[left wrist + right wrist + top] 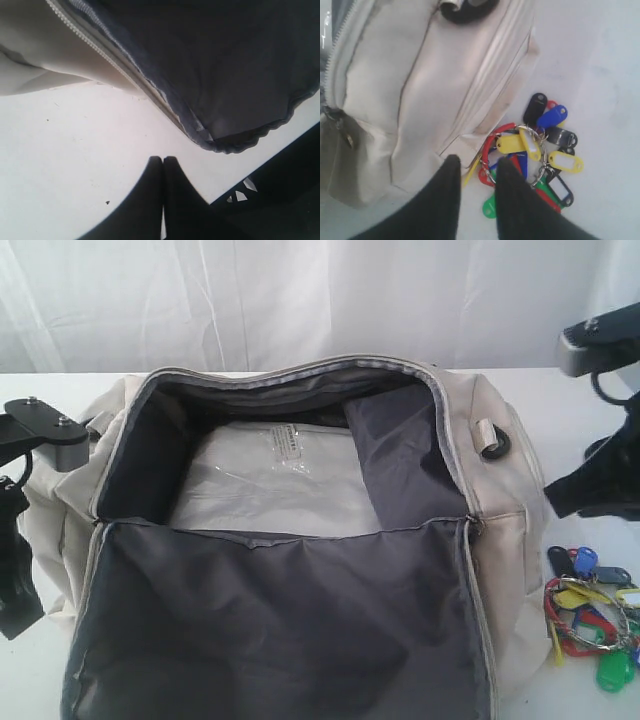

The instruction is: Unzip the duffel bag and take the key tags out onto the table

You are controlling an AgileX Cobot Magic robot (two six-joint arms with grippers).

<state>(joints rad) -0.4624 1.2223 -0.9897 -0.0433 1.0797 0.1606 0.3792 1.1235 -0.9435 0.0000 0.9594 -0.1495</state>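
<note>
A large cream fabric duffel bag (505,480) sits on a wide plain white table (548,398). Its main zipper is undone, and the top flap is folded forward towards the camera, showing the dark grey lining. Inside the open compartment lies a flat clear plastic packet (270,480) over something white.

The bunch of small plastic key tags (592,618) in red, blue, yellow, green and black, on metal rings, lies outside the bag. It rests on the tabletop just beside the bag's right end, at the lower right of the exterior view.

The black left gripper (162,159) is beside the bag's left end, above bare table near the edge of the folded flap. Its two fingers are pressed together and hold nothing.

The black right gripper (477,161) hangs over the key tags, next to the bag's end panel. Its fingers are parted, with an empty gap between them, and it grips nothing.
</note>
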